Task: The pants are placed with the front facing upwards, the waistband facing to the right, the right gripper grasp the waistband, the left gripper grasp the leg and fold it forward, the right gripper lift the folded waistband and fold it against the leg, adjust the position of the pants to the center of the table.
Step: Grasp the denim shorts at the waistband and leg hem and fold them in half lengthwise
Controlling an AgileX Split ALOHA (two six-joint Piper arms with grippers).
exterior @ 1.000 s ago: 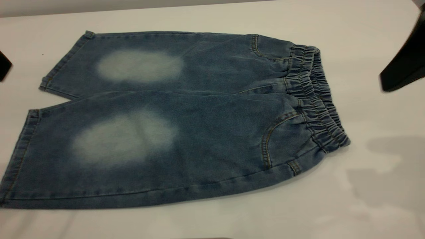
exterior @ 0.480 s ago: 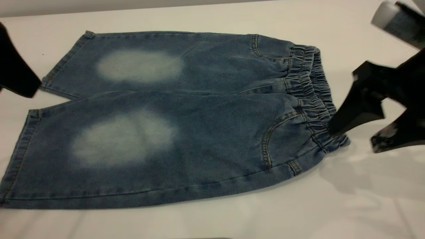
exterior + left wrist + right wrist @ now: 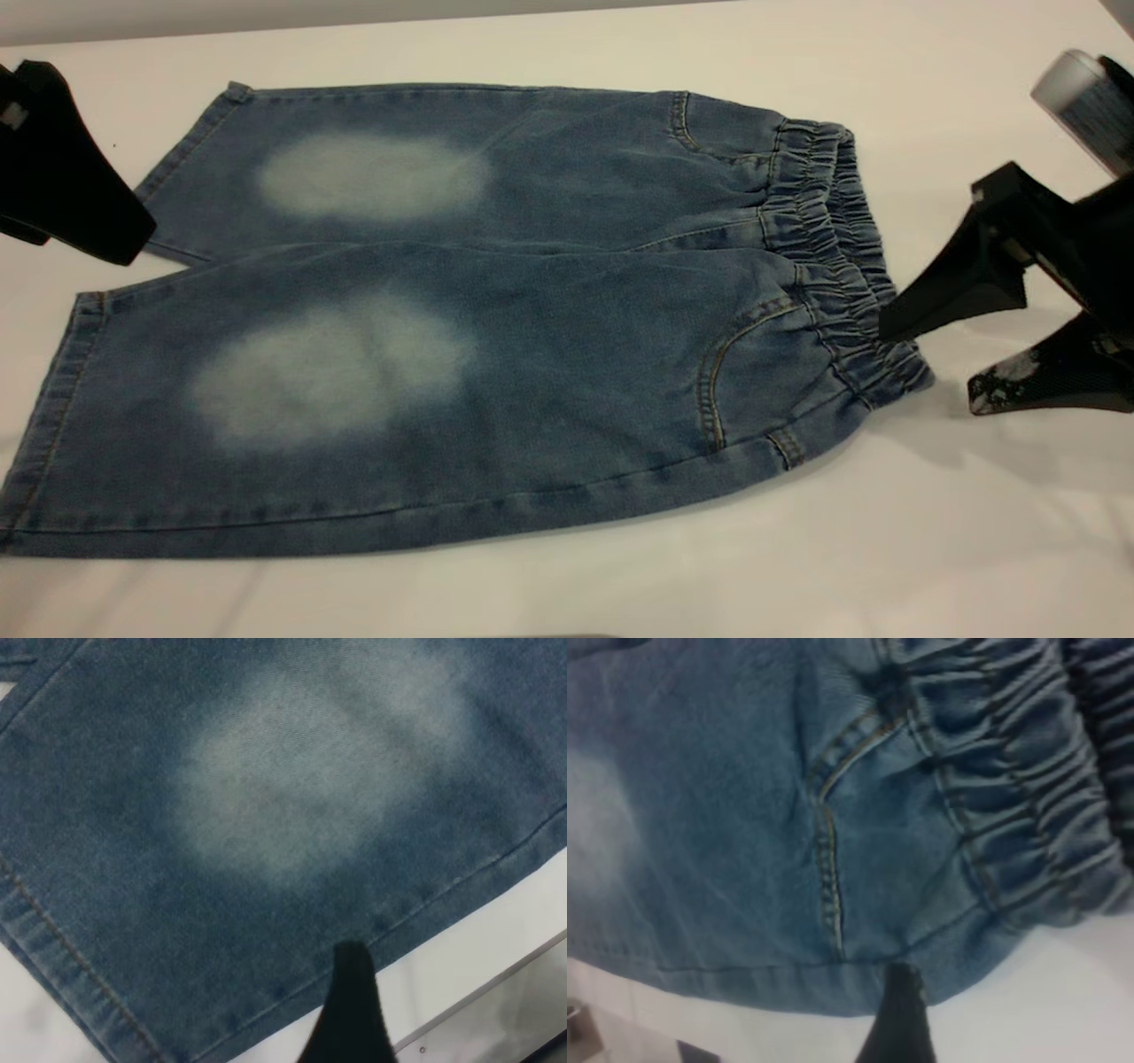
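You see soft even overhead light; faint shadow on table [image 3: 1019,461] beneath right gripper [image 3: 926,363]; wrist views blurred.

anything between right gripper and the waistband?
Nothing: right gripper sits open at the waistband; only bare table beneath, per exterior view.

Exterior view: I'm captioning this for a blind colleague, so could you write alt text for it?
Blue denim pants lie flat on a white table, legs to the left and gathered waistband to the right. The right end effector is open beside the waistband's near end, while the left end effector hovers at the far leg's hem.
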